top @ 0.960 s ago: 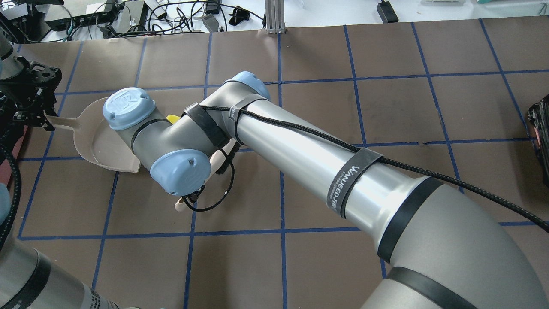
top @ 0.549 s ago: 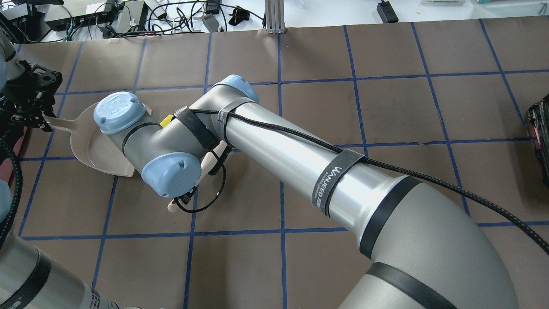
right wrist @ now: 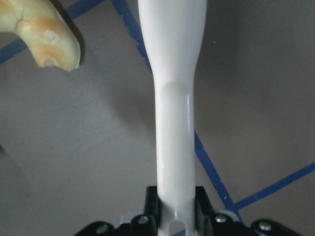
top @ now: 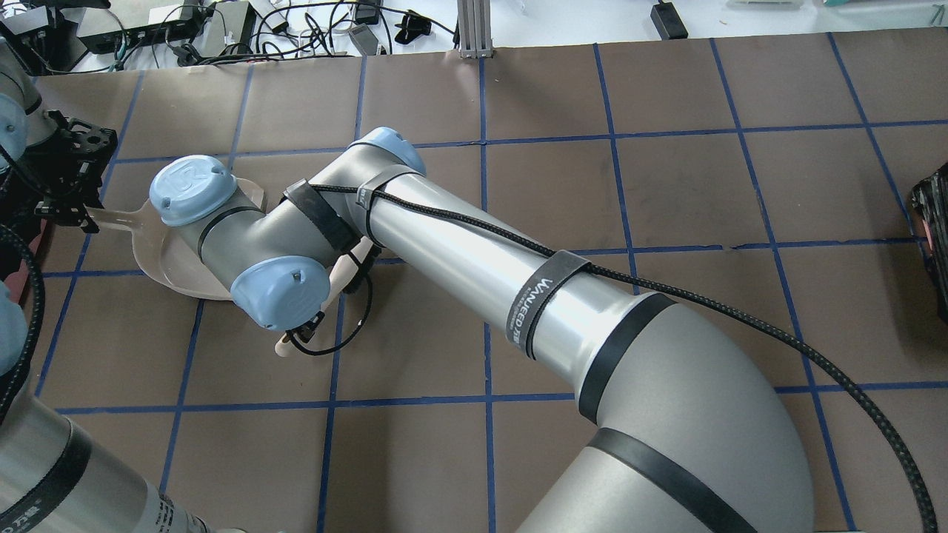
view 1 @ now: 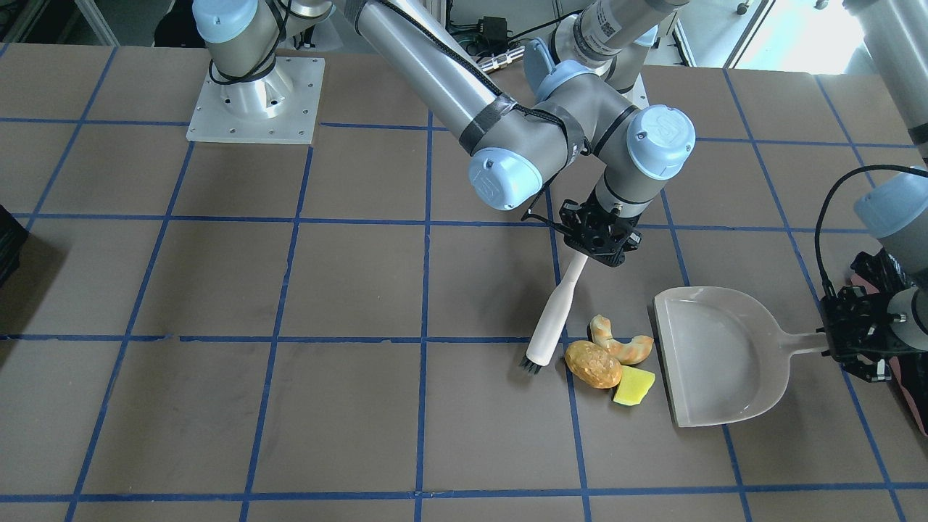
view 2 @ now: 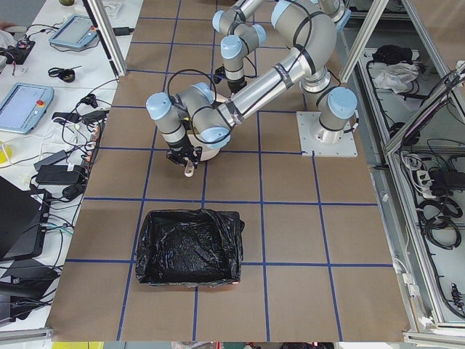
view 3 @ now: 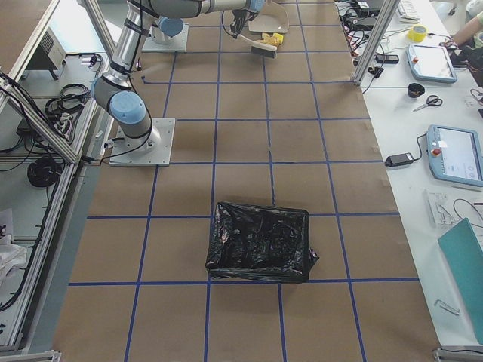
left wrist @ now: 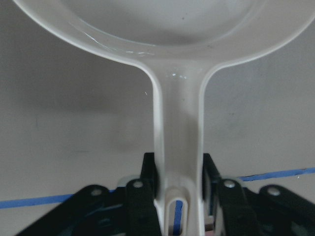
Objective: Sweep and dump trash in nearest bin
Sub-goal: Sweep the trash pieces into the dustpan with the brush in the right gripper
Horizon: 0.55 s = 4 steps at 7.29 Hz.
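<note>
My right gripper (view 1: 583, 254) is shut on the handle of a white brush (view 1: 554, 312), whose bristles rest on the table beside the trash. The trash is a brown bread lump (view 1: 593, 364), a curved tan pastry (view 1: 620, 346) and a yellow wedge (view 1: 634, 386), all just outside the mouth of the off-white dustpan (view 1: 718, 362). My left gripper (view 1: 830, 341) is shut on the dustpan handle (left wrist: 178, 128). The pastry tip (right wrist: 47, 34) shows in the right wrist view. In the overhead view my right arm hides the trash. The pink bin (view 2: 190, 247) with its black bag stands beyond the left gripper.
A second black-lined container (view 3: 260, 241) stands far off toward the table's other end and also shows at the overhead view's right edge (top: 935, 237). The pink bin's edge (view 1: 917, 399) lies just behind my left gripper. Blue tape lines grid the brown table.
My right arm has swung toward the dustpan with the brush. The yellow wedge, visible earlier beside the wrist, is now hidden under the arm. The left gripper still holds the dustpan handle.
</note>
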Each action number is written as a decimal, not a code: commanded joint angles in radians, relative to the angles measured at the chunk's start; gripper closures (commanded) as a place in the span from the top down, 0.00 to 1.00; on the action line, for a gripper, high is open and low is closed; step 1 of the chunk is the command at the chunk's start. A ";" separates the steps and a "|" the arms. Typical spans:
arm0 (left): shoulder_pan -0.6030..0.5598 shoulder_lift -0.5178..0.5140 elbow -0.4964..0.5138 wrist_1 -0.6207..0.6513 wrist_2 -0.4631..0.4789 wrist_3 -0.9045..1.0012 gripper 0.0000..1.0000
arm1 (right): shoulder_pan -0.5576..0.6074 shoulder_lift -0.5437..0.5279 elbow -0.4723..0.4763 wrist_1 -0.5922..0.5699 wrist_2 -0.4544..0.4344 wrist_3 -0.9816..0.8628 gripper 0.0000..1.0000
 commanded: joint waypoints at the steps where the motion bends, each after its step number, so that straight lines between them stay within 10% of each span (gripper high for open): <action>1: -0.005 -0.001 -0.006 0.000 -0.002 -0.024 0.00 | -0.001 0.054 -0.074 -0.001 0.011 -0.082 0.00; 4: -0.034 -0.001 -0.029 0.014 -0.001 -0.069 0.00 | -0.001 0.139 -0.193 0.004 0.020 -0.268 0.00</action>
